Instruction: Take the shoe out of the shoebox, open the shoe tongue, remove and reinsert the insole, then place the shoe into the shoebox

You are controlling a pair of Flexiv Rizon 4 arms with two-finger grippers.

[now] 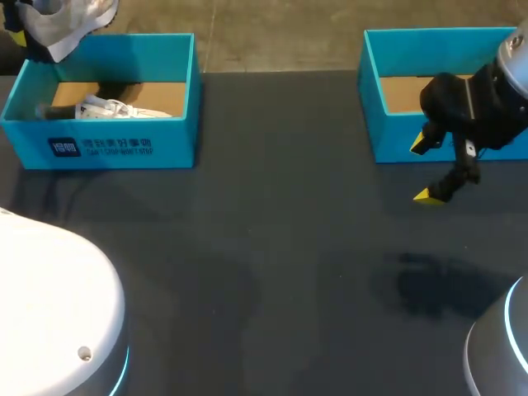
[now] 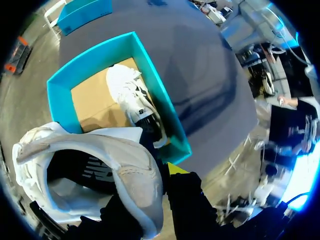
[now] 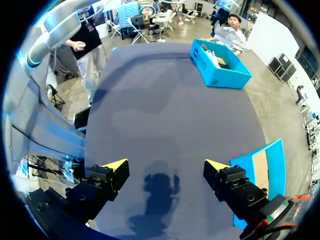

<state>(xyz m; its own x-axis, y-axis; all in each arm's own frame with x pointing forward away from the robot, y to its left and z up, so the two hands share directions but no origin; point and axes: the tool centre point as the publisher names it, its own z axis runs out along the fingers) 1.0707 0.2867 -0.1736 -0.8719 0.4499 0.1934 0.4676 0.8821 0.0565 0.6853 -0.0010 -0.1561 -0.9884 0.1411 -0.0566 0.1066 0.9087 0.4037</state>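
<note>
A white shoe [image 1: 70, 21] hangs above the back left corner of the left blue shoebox [image 1: 124, 144], with my left gripper [image 1: 16, 37] shut on its collar. In the left wrist view the held shoe [image 2: 100, 170] shows its dark insole, and one yellow tip of the gripper [image 2: 170, 172] presses its outer side. A second white shoe [image 1: 115, 109] [image 2: 131, 95] lies inside that shoebox [image 2: 165, 105]. My right gripper [image 1: 426, 171] [image 3: 165, 167] stands open and holds nothing, above the dark table in front of the right shoebox [image 1: 429, 35].
The right blue shoebox [image 3: 242, 167] shows only its cardboard floor and stands beside my right gripper. The dark table [image 1: 272, 247] stretches between the two boxes. The white bases of my arms [image 1: 49, 305] fill the near corners.
</note>
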